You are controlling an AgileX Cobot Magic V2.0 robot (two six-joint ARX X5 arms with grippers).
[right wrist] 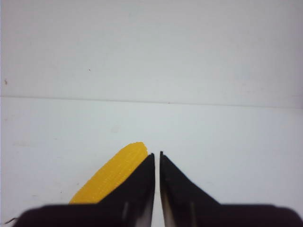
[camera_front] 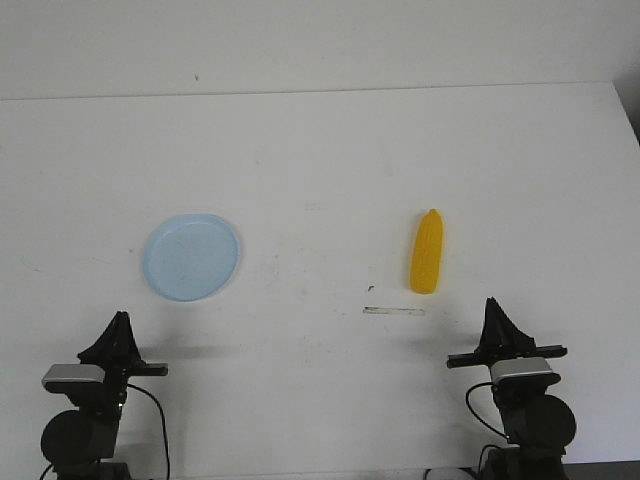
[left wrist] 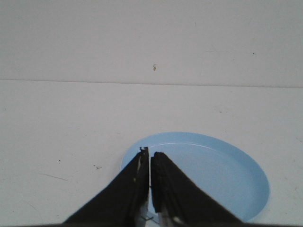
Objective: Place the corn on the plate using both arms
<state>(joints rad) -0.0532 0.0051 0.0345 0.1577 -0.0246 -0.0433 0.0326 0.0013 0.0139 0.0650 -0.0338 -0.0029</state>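
The yellow corn (camera_front: 428,252) lies flat on the white table, right of centre, its tip pointing away from me. The pale blue plate (camera_front: 190,256) lies empty on the left. My left gripper (camera_front: 119,322) is shut and empty at the near left, short of the plate; the plate also shows in the left wrist view (left wrist: 222,172) beyond the gripper (left wrist: 149,153). My right gripper (camera_front: 493,306) is shut and empty at the near right, just right of the corn. The right wrist view shows the corn (right wrist: 111,175) beside the shut gripper (right wrist: 157,154).
A thin clear strip (camera_front: 394,311) lies on the table in front of the corn. The table's far edge (camera_front: 320,92) meets a white wall. The table's right edge (camera_front: 625,130) shows only at the far right corner.
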